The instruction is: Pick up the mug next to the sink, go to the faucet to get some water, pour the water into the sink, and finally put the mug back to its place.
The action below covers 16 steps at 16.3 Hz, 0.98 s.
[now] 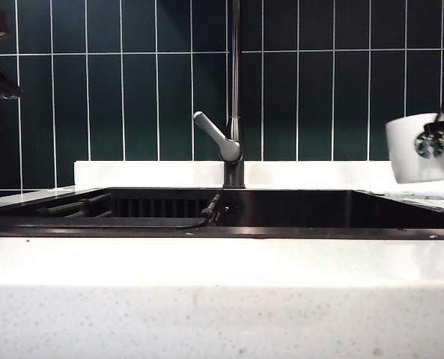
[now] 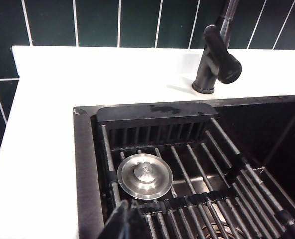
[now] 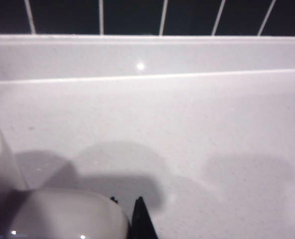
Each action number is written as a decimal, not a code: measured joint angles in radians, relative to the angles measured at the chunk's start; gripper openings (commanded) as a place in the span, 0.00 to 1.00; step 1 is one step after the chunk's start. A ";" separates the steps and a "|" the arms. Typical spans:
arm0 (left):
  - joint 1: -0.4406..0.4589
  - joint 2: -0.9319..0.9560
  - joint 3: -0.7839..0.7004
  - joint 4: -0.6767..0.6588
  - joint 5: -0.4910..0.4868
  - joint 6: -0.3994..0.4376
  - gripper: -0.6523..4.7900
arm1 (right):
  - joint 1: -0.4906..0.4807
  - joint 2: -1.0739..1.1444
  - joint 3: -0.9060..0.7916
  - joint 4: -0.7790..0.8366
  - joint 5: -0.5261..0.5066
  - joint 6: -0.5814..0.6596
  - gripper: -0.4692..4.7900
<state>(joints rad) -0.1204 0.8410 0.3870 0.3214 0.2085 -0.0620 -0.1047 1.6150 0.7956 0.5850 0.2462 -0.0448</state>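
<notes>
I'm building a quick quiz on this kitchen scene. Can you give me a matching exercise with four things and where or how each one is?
Things:
1. mug
2. faucet
3. sink
4. round metal stopper

States:
A. lying on the rack inside the basin
B. black, set into the white countertop
C. lifted off the counter, held by the right gripper
D. standing behind the basin, lever angled left

Pairs: 1-C, 2-D, 3-B, 4-A

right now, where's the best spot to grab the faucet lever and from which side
Grip the lever near its free upper end, coming from the left: it juts up-left off the faucet pipe into open space. The left gripper, shut over the sink, is nearest; the right gripper holds the mug at right.
</notes>
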 measured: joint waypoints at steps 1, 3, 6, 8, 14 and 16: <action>0.000 -0.003 0.000 0.000 0.000 -0.003 0.11 | -0.005 0.000 -0.008 0.003 -0.004 0.001 0.09; 0.000 -0.015 0.000 0.001 -0.001 -0.003 0.11 | -0.016 0.000 -0.028 0.014 -0.029 0.004 0.09; 0.000 -0.023 0.000 0.003 -0.004 -0.003 0.11 | -0.016 0.000 -0.051 0.016 -0.036 0.006 0.09; 0.000 -0.028 0.000 0.004 -0.004 -0.003 0.11 | -0.016 0.000 -0.072 0.030 -0.047 0.014 0.09; 0.000 -0.040 0.000 0.003 -0.003 -0.003 0.11 | -0.015 -0.006 -0.074 -0.028 -0.087 0.045 0.31; 0.000 -0.058 0.000 -0.006 -0.003 -0.003 0.11 | -0.014 -0.022 -0.074 -0.050 -0.090 0.046 0.31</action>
<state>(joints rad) -0.1204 0.7826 0.3874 0.3157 0.2050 -0.0654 -0.1192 1.5932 0.7216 0.5346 0.1558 0.0013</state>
